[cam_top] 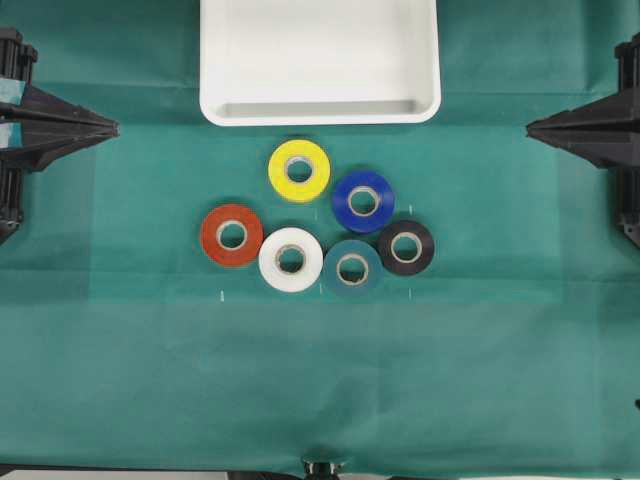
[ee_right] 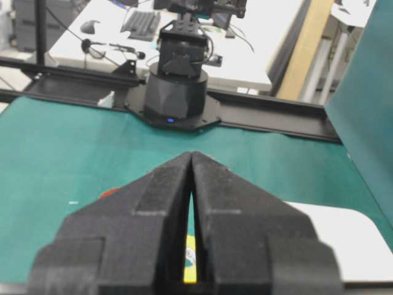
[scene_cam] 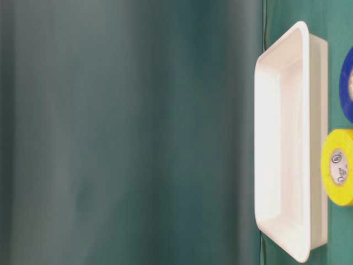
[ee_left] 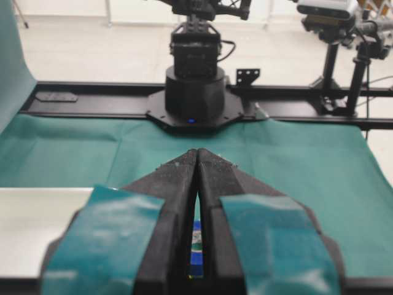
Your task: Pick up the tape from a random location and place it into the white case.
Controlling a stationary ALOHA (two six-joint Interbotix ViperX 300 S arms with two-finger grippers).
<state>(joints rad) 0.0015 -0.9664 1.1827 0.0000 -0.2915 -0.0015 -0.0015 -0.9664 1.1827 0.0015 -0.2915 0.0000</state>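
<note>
The teal tape [cam_top: 352, 268] lies flat on the green cloth in the front row of a cluster of rolls, between a white roll and a black one. The white case [cam_top: 320, 60] stands at the back centre, with nothing in it; its rim [scene_cam: 302, 138] also shows from table level. My left gripper [cam_top: 112, 127] is parked at the left edge, shut with nothing in it, tips meeting [ee_left: 198, 151]. My right gripper [cam_top: 530, 127] rests at the right edge, also shut and holding nothing [ee_right: 192, 154]. Both are far from the tape.
Other rolls surround the tape: yellow [cam_top: 299, 170], royal blue [cam_top: 363, 201], red [cam_top: 231, 235], white [cam_top: 290, 259] and black [cam_top: 406, 247]. The opposite arm's base [ee_left: 196, 92] faces each wrist camera. Green cloth covers the table.
</note>
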